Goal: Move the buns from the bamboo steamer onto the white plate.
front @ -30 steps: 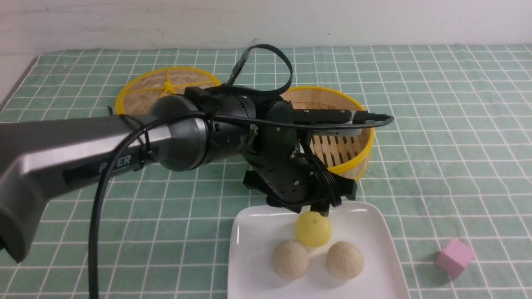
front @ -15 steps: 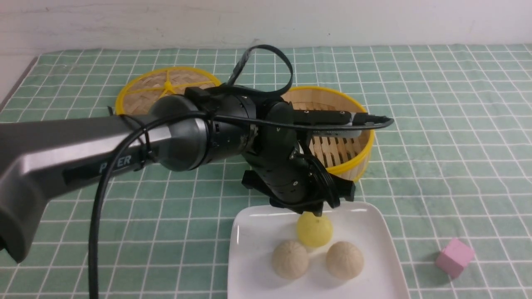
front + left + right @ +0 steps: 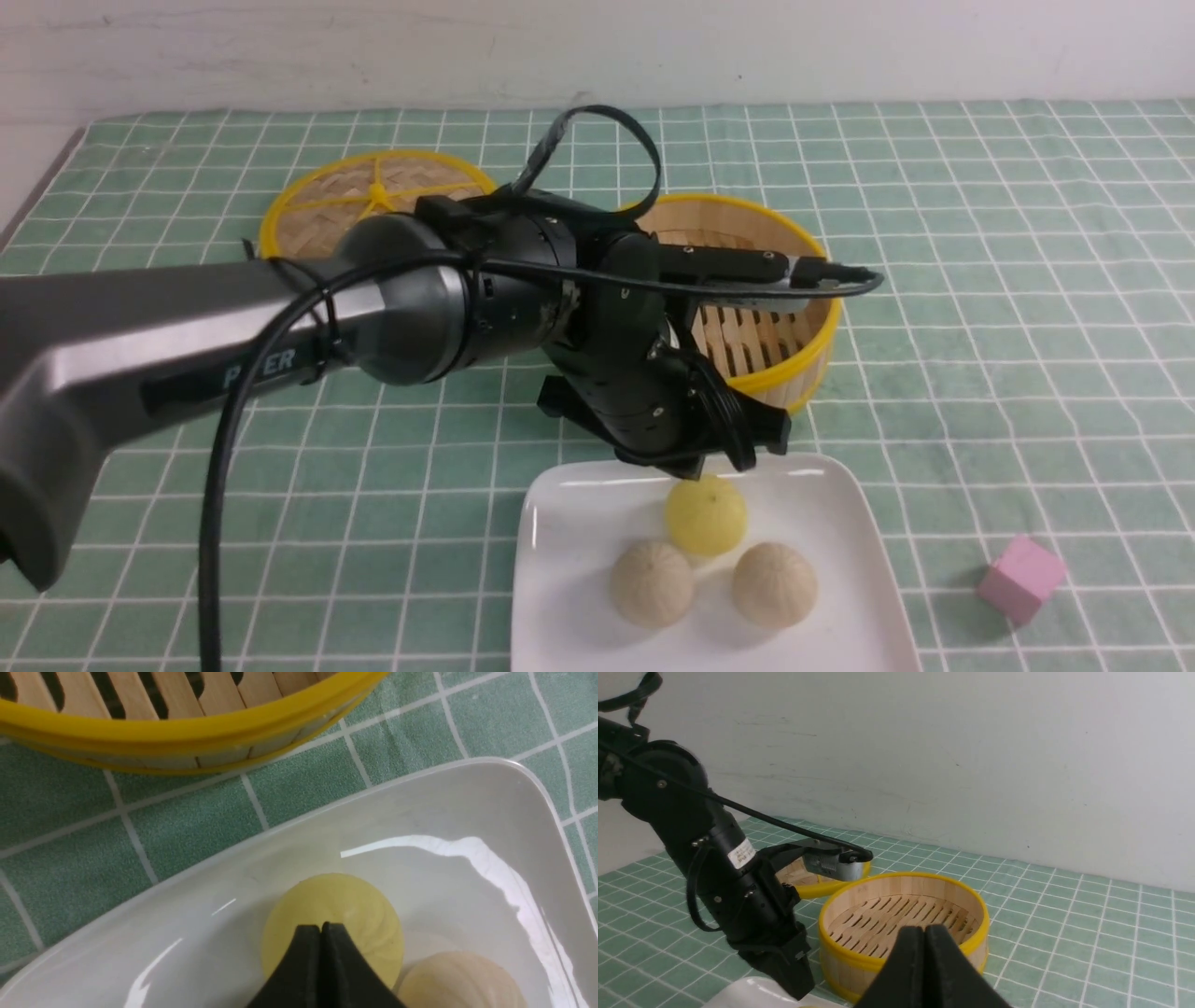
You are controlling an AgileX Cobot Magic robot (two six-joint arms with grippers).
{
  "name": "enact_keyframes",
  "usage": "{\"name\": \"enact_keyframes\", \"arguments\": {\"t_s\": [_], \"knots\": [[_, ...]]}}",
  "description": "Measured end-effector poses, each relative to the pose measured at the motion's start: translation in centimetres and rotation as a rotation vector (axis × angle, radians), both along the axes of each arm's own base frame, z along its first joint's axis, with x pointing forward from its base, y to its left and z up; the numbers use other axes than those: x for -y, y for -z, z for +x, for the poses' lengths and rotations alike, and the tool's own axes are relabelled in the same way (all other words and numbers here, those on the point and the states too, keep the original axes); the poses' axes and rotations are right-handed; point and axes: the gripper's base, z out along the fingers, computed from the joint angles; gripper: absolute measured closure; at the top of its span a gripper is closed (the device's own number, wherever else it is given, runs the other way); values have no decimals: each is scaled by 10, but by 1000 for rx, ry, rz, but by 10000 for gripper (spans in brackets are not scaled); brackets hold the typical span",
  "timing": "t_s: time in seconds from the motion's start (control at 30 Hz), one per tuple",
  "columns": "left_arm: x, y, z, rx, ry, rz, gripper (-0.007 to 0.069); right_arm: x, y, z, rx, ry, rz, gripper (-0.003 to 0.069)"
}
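All three buns lie on the white plate point(image 3: 569, 523): the yellow one point(image 3: 706, 515) at the far side, two beige ones point(image 3: 652, 584) point(image 3: 774, 584) nearer. My left gripper point(image 3: 702, 467) hangs just above the yellow bun point(image 3: 345, 914), shut with nothing in it; its tips point(image 3: 320, 927) meet over the bun, clear of the beige bun point(image 3: 458, 980). The bamboo steamer point(image 3: 794, 364) stands beyond the plate with only its bare slatted floor showing. My right gripper point(image 3: 924, 929) is shut and empty, held off the table with the steamer point(image 3: 840, 947) beyond it; it is out of the front view.
The flat woven lid point(image 3: 373, 196) lies at the back left, next to the steamer. A small pink cube point(image 3: 1020, 577) sits on the green checked cloth right of the plate. The left arm point(image 3: 233, 327) stretches across the left half of the front view.
My left gripper has closed just above the yellow bun and drifted a little left. The bun stays on the plate.
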Motion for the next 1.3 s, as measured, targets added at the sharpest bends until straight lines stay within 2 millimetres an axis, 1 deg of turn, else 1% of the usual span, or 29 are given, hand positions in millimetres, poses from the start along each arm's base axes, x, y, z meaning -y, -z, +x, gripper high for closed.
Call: {"name": "enact_keyframes", "arguments": {"t_s": [0.03,0.07,0.13,0.17,0.2,0.23,0.3,0.33,0.5,0.53,0.57,0.6,0.77,0.9,0.93,0.97,1.03,1.1,1.13,1.17,1.2,1.23,1.27,1.3], "knots": [[0,0,0,1,1,1,623,0,1,1,0,13,0,659],[-1,-4,-1,10,3,0,623,1,15,5,-35,77,-15,659],[-3,-12,-2,31,7,-6,623,3,31,9,-72,134,-29,658],[-4,-15,-2,36,8,-8,623,3,34,9,-81,148,-32,657],[-7,-25,-4,65,15,-13,623,5,50,12,-121,199,-45,657],[-9,-33,-5,91,21,-15,623,6,59,13,-147,227,-52,656],[-13,-44,-8,121,27,-20,623,8,67,14,-171,253,-58,655],[-19,-61,-12,163,35,-26,623,10,81,14,-208,292,-66,654],[-39,-102,-28,251,50,-20,623,13,113,16,-305,365,-84,651],[-40,-103,-29,252,51,-16,623,13,114,16,-308,367,-85,650],[-48,-116,-35,281,54,-9,623,14,115,16,-310,380,-84,649],[-53,-124,-39,301,54,-9,623,14,115,16,-313,383,-85,648],[-85,-164,-64,378,32,12,623,15,116,15,-329,388,-88,645],[-125,-199,-98,437,-13,36,623,15,116,15,-330,388,-88,641],[-129,-202,-102,440,-22,37,623,15,116,15,-331,388,-88,641],[-144,-210,-114,456,-45,40,623,15,116,15,-331,388,-88,640],[-169,-217,-137,491,-98,20,623,15,116,15,-331,388,-89,639],[-186,-216,-153,523,-130,-8,623,15,116,15,-332,388,-89,639],[-199,-211,-165,571,-154,-45,623,15,116,15,-332,388,-89,639],[-202,-208,-168,578,-157,-51,623,15,116,15,-332,388,-89,639],[-211,-200,-178,624,-176,-109,623,15,116,15,-332,388,-89,639],[-216,-193,-185,665,-191,-185,623,15,116,15,-332,388,-89,639],[-218,-183,-188,674,-195,-223,623,15,116,15,-332,388,-89,639],[-220,-179,-193,687,-207,-270,623,15,116,15,-332,388,-89,639]]}}
